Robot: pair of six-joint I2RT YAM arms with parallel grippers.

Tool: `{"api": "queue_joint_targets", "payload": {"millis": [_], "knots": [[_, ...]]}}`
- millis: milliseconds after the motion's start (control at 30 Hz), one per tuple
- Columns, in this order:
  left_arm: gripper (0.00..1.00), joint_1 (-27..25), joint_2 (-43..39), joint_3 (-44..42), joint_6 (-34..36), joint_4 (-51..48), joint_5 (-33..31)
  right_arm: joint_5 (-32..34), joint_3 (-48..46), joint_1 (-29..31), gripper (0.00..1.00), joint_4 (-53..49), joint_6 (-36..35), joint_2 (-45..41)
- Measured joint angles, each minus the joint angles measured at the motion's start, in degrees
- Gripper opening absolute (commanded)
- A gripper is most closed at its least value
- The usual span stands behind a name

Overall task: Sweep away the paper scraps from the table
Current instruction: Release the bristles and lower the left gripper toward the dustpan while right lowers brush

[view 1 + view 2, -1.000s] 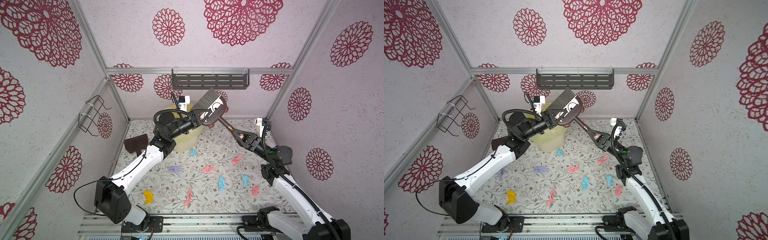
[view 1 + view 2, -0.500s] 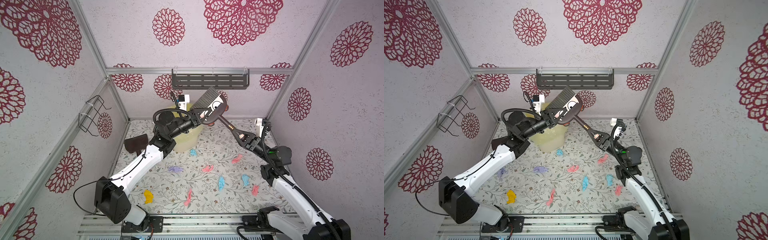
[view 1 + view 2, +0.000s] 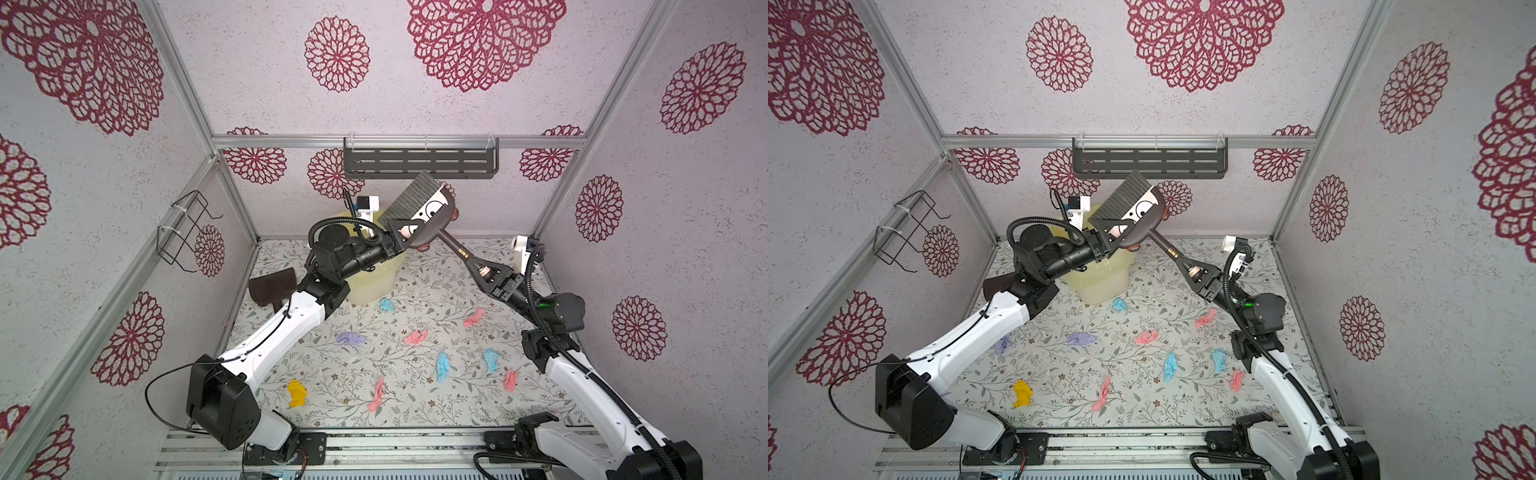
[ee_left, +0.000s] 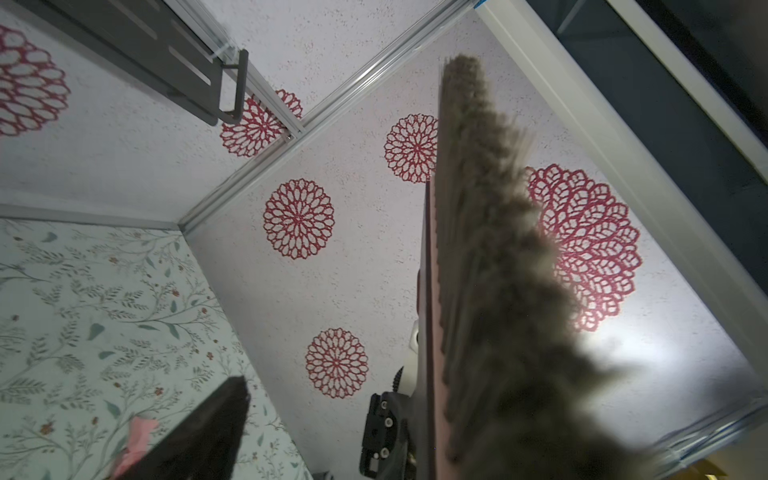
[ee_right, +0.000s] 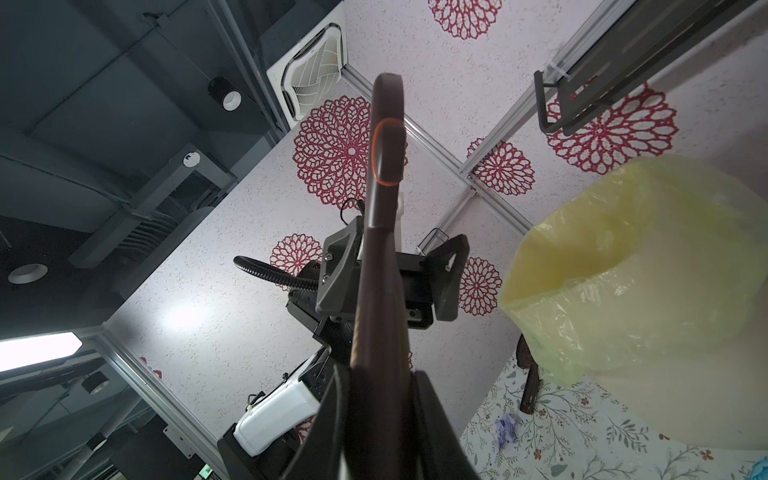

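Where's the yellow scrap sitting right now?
In both top views the yellow scrap lies at the table's front left, by the left arm's base; a purple scrap is its nearest neighbour.

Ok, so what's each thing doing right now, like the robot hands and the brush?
brush, held up off the table, bristles upward.
right gripper, jaws shut on the brush handle.
left gripper, jaws open around the brush head.
paper scraps, scattered on the table, unswept.
bin, upright, open on top.
dustpan, resting at the table's left edge, untouched.

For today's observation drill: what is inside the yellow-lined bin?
Only its yellow bag shows. The left arm and brush cover the opening from above, so any contents are hidden.
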Motion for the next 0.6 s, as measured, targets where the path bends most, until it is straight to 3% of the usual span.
{"api": "queue_joint_targets", "payload": {"millis": [267, 467, 600], "knots": [[0.97, 3.89, -13.27, -2.6, 7.34, -14.23, -4.76, -0.24, 2.01, -5.49, 0.0, -10.29, -4.81, -4.11], [0.97, 7.61, -24.06, -3.74, 14.84, -33.7, -12.37, 0.61, 12.63, -7.5, 0.0, -35.12, -20.41, -6.78], [0.97, 15.34, -28.09, -8.15, 18.01, -47.89, -19.8, 1.05, 17.66, -8.39, 0.0, -47.04, -28.98, -9.14]]}}
